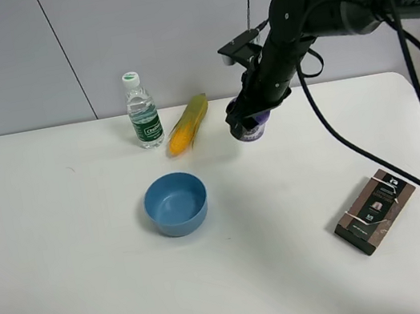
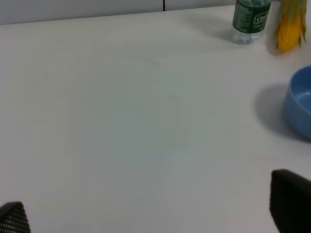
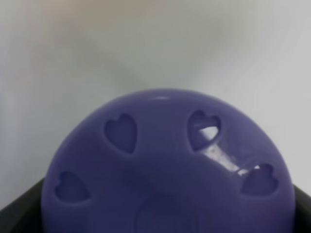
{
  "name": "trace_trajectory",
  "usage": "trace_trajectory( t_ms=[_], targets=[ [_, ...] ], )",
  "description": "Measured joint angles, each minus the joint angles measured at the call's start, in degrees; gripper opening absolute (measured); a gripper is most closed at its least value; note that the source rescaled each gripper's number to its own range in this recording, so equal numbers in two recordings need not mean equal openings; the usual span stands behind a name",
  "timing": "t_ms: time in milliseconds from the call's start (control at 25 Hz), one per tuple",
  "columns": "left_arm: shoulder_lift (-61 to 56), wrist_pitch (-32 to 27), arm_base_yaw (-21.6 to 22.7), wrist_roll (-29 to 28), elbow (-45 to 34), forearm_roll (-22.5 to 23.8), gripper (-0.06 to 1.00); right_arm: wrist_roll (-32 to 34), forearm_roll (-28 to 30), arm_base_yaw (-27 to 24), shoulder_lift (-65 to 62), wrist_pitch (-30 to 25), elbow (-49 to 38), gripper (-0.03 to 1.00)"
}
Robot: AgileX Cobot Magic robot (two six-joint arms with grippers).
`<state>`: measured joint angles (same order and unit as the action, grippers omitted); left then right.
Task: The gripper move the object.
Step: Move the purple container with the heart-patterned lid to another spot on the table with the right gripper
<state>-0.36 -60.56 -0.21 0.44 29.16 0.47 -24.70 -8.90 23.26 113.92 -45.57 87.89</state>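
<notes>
The small round tub [image 1: 256, 129] with a lilac-purple lid is at the far middle-right of the white table, held in my right gripper [image 1: 251, 120], which comes down on it from above. In the right wrist view the purple lid [image 3: 165, 165], with heart-shaped cut-outs, fills the lower half between dark fingers [image 3: 14, 213] at the corners. I cannot tell whether the tub touches the table. My left gripper [image 2: 150, 218] is open and empty over bare table; only its two fingertips [image 2: 291, 204] show.
A water bottle [image 1: 143, 112] and a yellow corn cob stand left of the tub at the back. A blue bowl [image 1: 176, 204] sits mid-table. A brown flat packet [image 1: 373, 211] lies at the front right. The table's right edge is near the arm's cables.
</notes>
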Motion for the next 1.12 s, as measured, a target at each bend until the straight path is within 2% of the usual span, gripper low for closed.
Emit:
trace_trajectory(
  t_ms=[400, 520, 720, 920, 1120],
  targets=[
    [0.00, 0.00, 0.00, 0.00, 0.00, 0.00, 1.00, -4.09, -8.13, 3.16, -2.16, -7.98, 0.05, 0.05],
    [0.00, 0.00, 0.00, 0.00, 0.00, 0.00, 1.00, -4.30, -7.66, 3.22, -2.27, -11.54, 0.05, 0.05],
    [0.00, 0.00, 0.00, 0.00, 0.00, 0.00, 1.00, -3.17, -2.09, 3.26, -2.77, -17.13, 0.00, 0.05],
    [0.00, 0.00, 0.00, 0.00, 0.00, 0.00, 1.00, -1.84, 0.04, 1.89, -7.34, -14.88, -3.96, 0.05],
    [0.00, 0.00, 0.00, 0.00, 0.00, 0.00, 1.00, -1.77, 0.85, -0.36, -14.02, -9.76, -15.57, 0.05]
  ],
)
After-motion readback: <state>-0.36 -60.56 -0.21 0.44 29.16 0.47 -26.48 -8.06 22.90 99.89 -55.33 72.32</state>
